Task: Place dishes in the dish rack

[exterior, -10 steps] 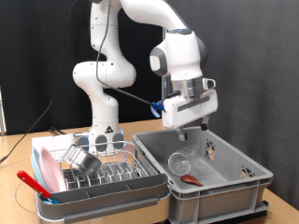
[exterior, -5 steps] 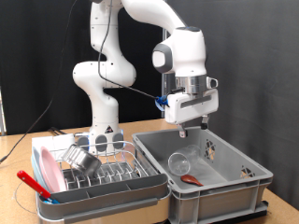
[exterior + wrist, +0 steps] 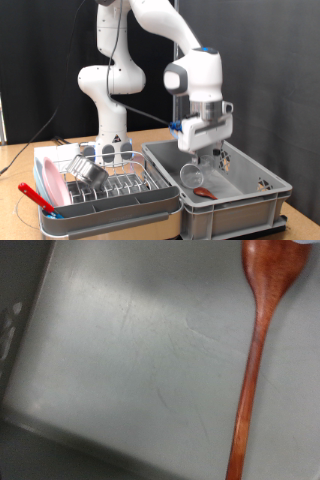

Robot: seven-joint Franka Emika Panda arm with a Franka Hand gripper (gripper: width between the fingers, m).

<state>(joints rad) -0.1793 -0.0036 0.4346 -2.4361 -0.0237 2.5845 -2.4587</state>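
My gripper (image 3: 208, 153) hangs inside the deep grey crate (image 3: 240, 206), just above a clear drinking glass (image 3: 191, 176) and a reddish-brown long-handled spoon (image 3: 205, 190) that lie on the crate floor. Its fingers are open and hold nothing. The wrist view shows the spoon (image 3: 256, 350) lying along the crate floor, with no fingers in the picture. The dish rack (image 3: 120, 206) stands at the exterior view's left. A shiny steel bowl (image 3: 89, 170) rests tilted on the rack's wire prongs.
A pink plate (image 3: 50, 181) stands on edge in the rack. A red-handled utensil (image 3: 36, 197) sticks out at the rack's left end. The robot's base (image 3: 110, 140) rises behind the rack. The crate walls stand well clear of the gripper.
The gripper has come down, from above the crate's rim to inside the crate over the glass and spoon. Nothing else has moved.
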